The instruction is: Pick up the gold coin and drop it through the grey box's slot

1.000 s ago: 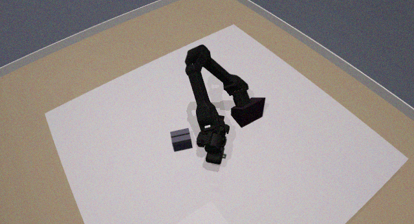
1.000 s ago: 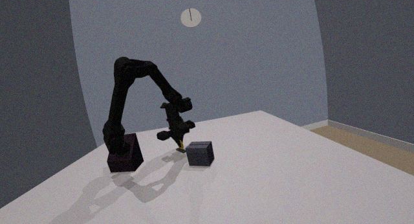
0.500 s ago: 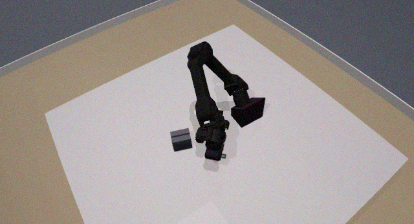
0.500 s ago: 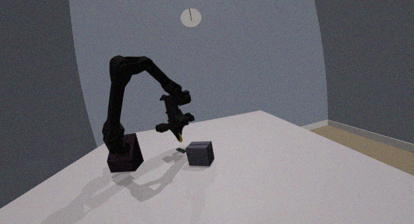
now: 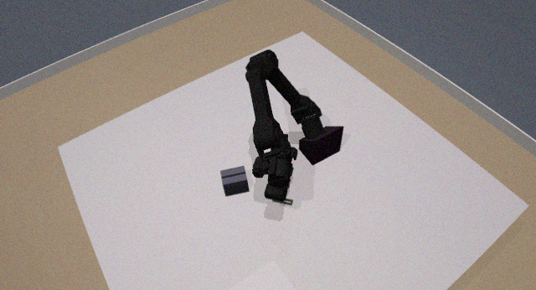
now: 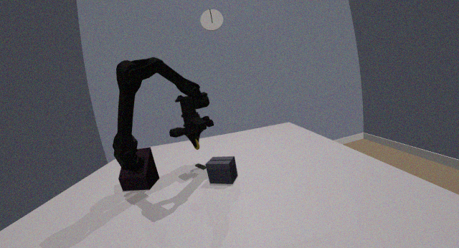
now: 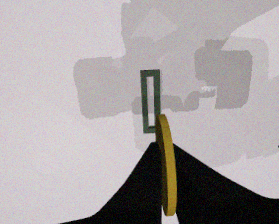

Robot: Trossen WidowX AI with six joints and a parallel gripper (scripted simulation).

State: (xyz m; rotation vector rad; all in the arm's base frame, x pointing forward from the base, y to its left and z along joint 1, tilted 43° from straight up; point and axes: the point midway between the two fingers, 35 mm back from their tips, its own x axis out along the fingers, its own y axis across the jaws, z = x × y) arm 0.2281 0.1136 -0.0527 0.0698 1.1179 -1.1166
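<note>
The gold coin (image 6: 197,145) (image 7: 169,170) stands on edge between the fingertips, sticking out from them; the arm hides it in the top view. My gripper (image 6: 196,142) (image 7: 160,148) is shut on the coin and holds it in the air above the table. The dark-green holder (image 5: 281,201) (image 6: 200,166) (image 7: 144,102) lies below on the table, and its opening is empty. The grey box (image 5: 236,187) (image 6: 221,173) is closed and stands beside the holder. Its narrow lid slot (image 5: 233,174) runs across the top. The box is outside the wrist view.
The white table top (image 5: 167,223) (image 6: 305,191) carries the arm's dark base (image 5: 322,146) (image 6: 139,176), which stands behind the holder and box. Shadows of the arm fall around the holder. A round clock (image 6: 211,19) hangs on the far wall.
</note>
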